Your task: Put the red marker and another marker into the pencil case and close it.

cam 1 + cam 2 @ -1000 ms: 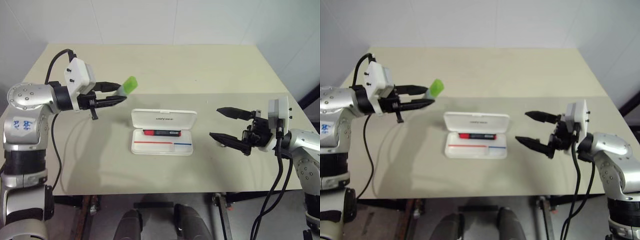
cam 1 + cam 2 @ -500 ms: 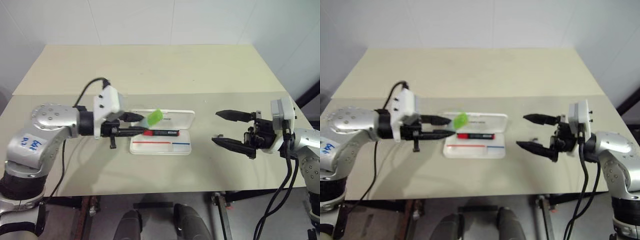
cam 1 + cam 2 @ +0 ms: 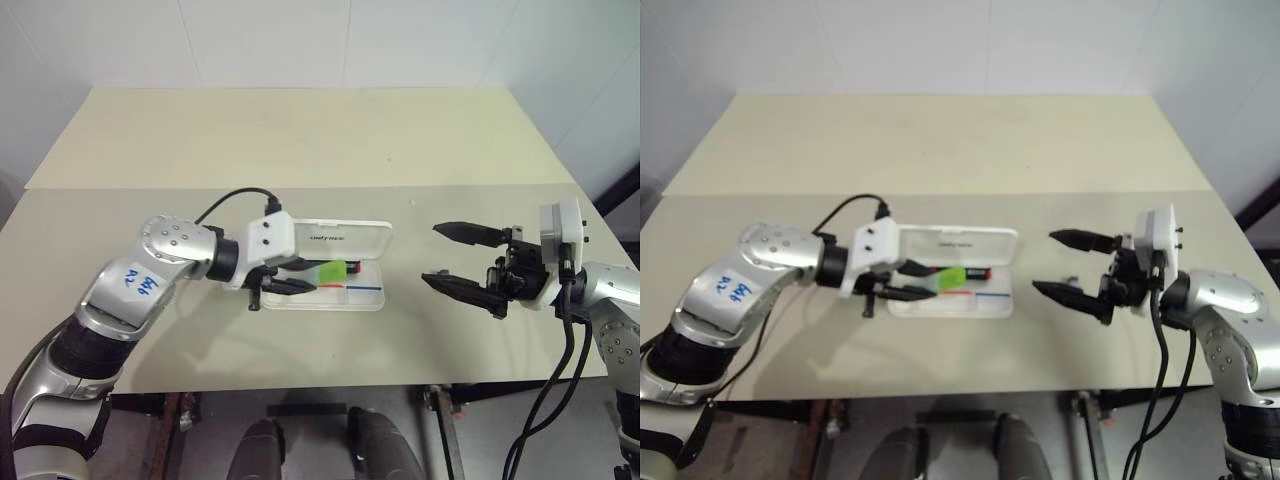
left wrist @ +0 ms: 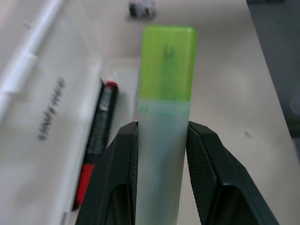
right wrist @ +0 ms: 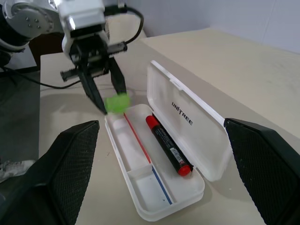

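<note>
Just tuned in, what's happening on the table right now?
The left gripper is shut on the green highlighter and holds it over the open pencil case, cap pointing into the tray. The red marker already lies inside, along the hinge side. The right gripper hovers open beside the case, holding nothing. The highlighter is not yet released and the lid stands open.
</note>
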Robot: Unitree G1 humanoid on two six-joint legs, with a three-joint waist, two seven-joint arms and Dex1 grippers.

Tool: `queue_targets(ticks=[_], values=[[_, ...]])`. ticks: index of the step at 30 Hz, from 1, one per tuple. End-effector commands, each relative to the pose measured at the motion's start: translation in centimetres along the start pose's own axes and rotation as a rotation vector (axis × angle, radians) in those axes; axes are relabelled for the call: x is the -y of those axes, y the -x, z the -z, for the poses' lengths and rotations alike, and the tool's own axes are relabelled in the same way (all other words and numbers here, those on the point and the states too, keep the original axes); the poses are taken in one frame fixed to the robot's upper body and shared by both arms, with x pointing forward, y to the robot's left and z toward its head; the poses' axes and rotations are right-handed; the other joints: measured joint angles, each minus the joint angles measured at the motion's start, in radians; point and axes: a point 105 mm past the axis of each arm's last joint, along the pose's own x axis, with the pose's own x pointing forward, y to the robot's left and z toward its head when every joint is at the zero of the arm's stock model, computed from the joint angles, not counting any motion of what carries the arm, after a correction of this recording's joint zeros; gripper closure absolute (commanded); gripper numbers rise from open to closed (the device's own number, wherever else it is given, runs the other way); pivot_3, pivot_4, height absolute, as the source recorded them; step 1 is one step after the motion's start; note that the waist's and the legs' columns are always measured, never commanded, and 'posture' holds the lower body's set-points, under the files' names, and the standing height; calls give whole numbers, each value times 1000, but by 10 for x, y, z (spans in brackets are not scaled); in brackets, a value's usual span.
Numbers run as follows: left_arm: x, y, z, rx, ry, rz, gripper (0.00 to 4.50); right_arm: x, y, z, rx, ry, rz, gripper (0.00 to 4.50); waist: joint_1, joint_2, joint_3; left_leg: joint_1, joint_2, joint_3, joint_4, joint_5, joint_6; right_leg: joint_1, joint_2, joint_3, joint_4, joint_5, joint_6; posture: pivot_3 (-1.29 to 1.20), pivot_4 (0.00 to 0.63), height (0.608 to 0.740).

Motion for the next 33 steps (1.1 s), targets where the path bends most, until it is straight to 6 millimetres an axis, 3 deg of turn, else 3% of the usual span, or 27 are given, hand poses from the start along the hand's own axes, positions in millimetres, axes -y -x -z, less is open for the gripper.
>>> queue_targets(ticks=[1, 33], values=[[-6, -1, 1, -51, -48, -24, 3387, -4, 0, -10, 28, 52, 9, 0, -1, 0, 0, 0, 0, 0, 0, 0, 0, 0, 0, 0, 0, 0, 0, 0, 150, 740], [-19, -18, 6, -195, -174, 70, 3387, -8, -2, -5, 40, 36, 43, 0, 1, 0, 0, 0, 0, 0, 1, 0, 0, 0, 1, 0, 0, 0, 0, 0, 150, 740]])
